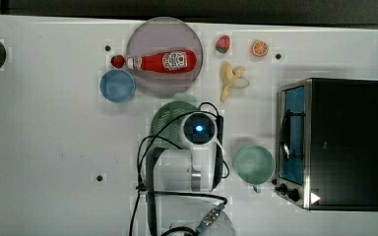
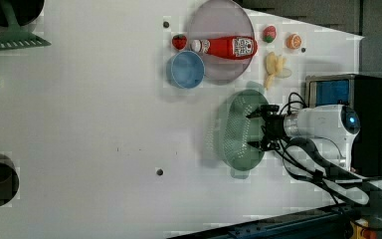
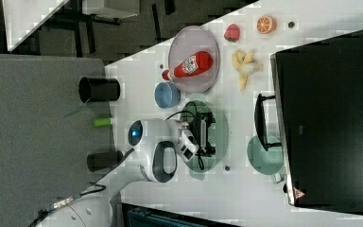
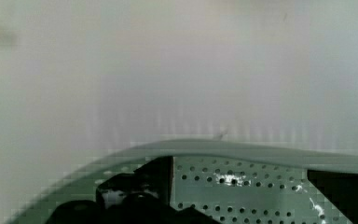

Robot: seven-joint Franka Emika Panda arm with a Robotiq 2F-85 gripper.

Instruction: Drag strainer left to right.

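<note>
Pale mint-green perforated oval plastic strainer point(image 2: 238, 132) sat on the white table point(image 2: 104, 124) below the grey plate point(image 2: 219, 64) in the left view, black gripper point(image 2: 258, 128) spread wide over its bowl, nothing pinched

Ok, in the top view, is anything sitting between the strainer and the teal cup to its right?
No loose item. In the top view the arm's white wrist covers the strainer on that side, and beyond it bare table runs to the teal cup.
</note>
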